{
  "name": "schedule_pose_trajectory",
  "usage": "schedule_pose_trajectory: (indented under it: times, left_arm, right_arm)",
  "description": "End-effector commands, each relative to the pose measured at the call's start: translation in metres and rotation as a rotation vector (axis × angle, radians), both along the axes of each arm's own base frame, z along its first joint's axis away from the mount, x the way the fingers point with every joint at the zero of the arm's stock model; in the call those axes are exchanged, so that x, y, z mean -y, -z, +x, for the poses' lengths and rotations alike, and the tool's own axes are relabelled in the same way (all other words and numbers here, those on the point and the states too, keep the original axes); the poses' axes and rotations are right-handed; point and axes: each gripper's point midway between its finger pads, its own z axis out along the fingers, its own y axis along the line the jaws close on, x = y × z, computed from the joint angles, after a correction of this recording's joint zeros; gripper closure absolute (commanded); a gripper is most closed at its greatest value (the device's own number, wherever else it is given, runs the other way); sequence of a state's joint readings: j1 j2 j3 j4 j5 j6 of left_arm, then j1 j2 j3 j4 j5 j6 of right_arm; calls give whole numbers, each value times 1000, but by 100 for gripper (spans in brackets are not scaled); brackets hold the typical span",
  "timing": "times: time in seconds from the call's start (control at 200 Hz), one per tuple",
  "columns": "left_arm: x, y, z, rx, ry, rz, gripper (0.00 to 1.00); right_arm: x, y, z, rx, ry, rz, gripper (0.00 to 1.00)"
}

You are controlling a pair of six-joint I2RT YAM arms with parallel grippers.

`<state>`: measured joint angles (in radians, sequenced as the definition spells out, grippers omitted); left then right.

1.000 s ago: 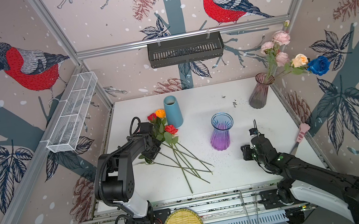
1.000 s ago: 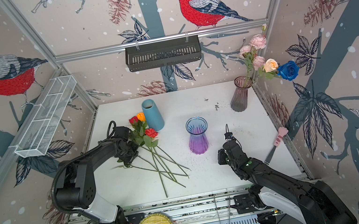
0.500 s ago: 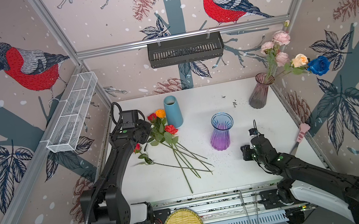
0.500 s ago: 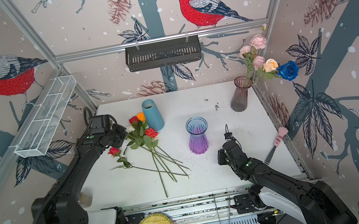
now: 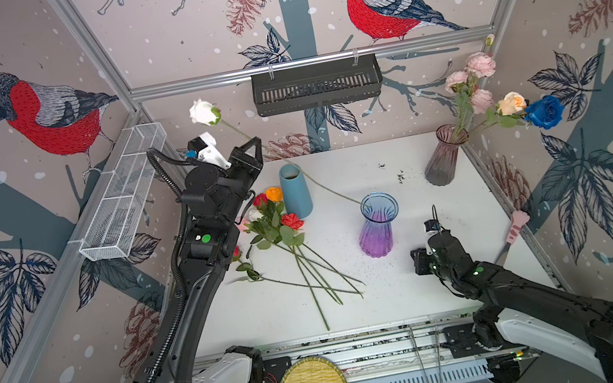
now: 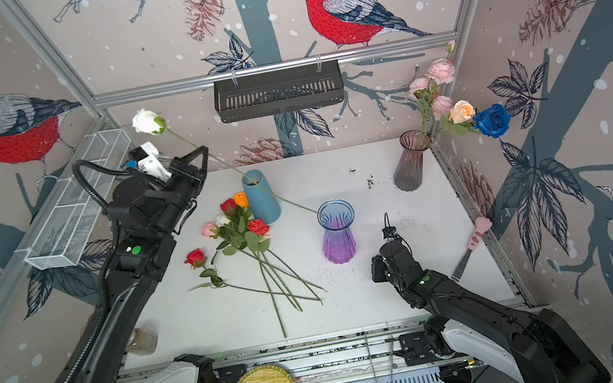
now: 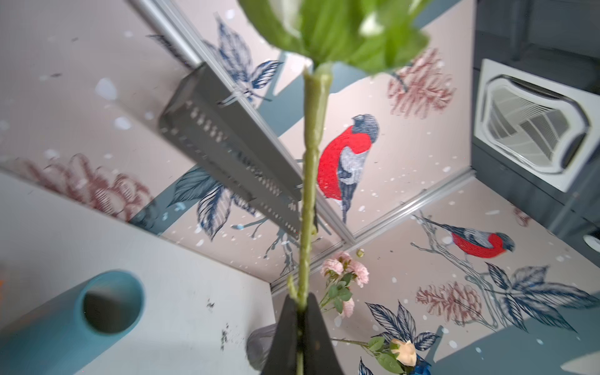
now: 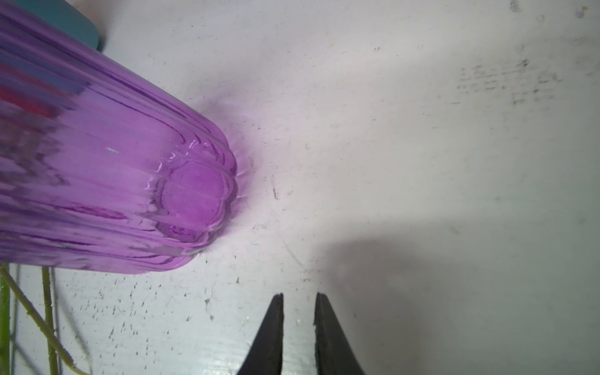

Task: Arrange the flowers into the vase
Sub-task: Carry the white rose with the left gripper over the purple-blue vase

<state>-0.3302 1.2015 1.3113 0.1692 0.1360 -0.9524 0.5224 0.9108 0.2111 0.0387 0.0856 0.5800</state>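
Carefully, then: low and right of centre, our right fingers (image 8: 271, 334) hover narrow and empty over the tabletop (image 5: 377, 298), beside the purple vase (image 5: 376, 227). Loose flowers (image 5: 277, 227) lie left of centre. Farther up and left, our left fingers (image 7: 287, 337) pinch the white rose (image 5: 202, 113) by its stem, blossom high, cut end at the vase rim. We should tip the stem steeper before lowering, so it clears the rim without nudging the vase.

Both top views: high at the front, looking down on the whole counter (image 5: 355, 167), nearly same framing. Left wrist: close, facing up along a flower stem (image 7: 308, 194) toward back corner walls. Right wrist: very close, low over the counter, facing the purple vase (image 8: 113, 162) base.
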Motion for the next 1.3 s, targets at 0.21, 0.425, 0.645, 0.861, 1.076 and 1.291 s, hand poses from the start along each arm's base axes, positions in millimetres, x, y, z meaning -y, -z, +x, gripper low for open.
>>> schedule_pose_trajectory:
  times: [0.21, 0.425, 0.645, 0.861, 1.076, 1.291]
  left_arm:
    - [95, -37, 0, 268, 72, 307, 100]
    - [168, -14, -16, 315, 75, 618, 100]
    - [225, 12, -23, 297, 88, 868, 100]
    - [273, 42, -23, 238, 292, 962, 28]
    - [276, 63, -31, 192, 365, 963, 1]
    - [211, 101, -53, 89, 348, 846, 1]
  right_arm:
    - [0, -6, 4, 25, 12, 5, 79]
    - [0, -7, 4, 28, 9, 7, 79]
    - [0, -6, 3, 26, 6, 6, 79]
    - [0, -7, 4, 28, 7, 6, 79]
    - [-1, -6, 3, 26, 4, 4, 79]
    - [-3, -3, 4, 14, -7, -5, 79]
